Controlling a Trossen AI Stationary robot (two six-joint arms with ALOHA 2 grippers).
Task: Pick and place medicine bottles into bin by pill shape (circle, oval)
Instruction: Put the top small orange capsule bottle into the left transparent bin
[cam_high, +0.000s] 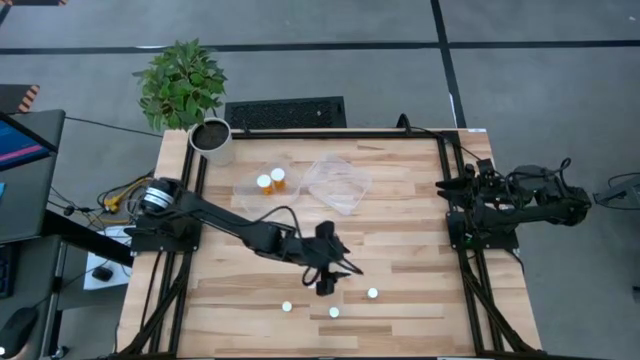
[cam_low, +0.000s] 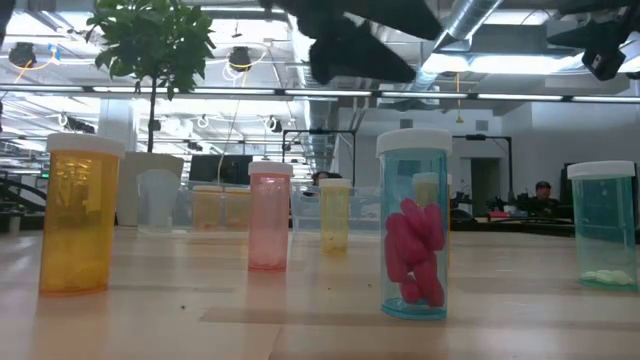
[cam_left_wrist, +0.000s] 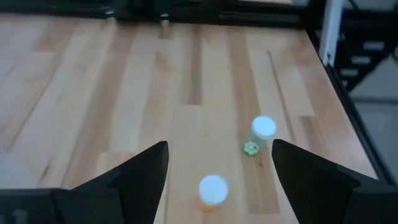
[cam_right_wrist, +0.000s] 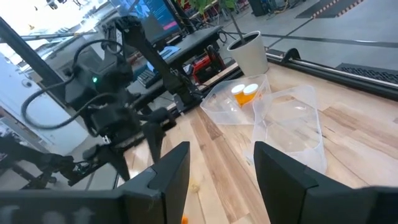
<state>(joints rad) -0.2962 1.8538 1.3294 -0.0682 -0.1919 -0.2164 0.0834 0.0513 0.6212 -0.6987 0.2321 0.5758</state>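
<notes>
closest to the low camera stand several bottles on the pale wooden tabletop (cam_low: 200, 320): a clear teal bottle (cam_low: 414, 225) with a white cap and pink oval pills heaped inside, an orange bottle (cam_low: 79, 215) off to one side, a pink bottle (cam_low: 269, 217) a little farther back, and a yellow bottle (cam_low: 334, 213) behind that. another teal bottle (cam_low: 603, 226) sits at the edge of that view, with pale pills at its bottom.

the tabletop is made of light planks framed by black rails. beyond it is a grey floor with dark lines, a black grille, and a white pot (cam_high: 213, 140) holding a leafy green plant (cam_high: 181, 82) at the far left corner. the low view looks into a workshop with ceiling lights and ducts; a person sits at a desk far back.

two clear trays lie on the far half of the tabletop. the left tray (cam_high: 262, 184) holds two orange bottles (cam_high: 271, 181) side by side; the right tray (cam_high: 338, 183) looks bare. three white caps show from above along the near edge.

the left gripper (cam_high: 325, 282) hangs over the middle of the tabletop, just beyond those caps, its fingers (cam_left_wrist: 134, 177) spread wide with nothing between them. the right gripper (cam_high: 452, 186) is parked at the right rail, its fingers (cam_right_wrist: 169, 171) spread apart.
</notes>
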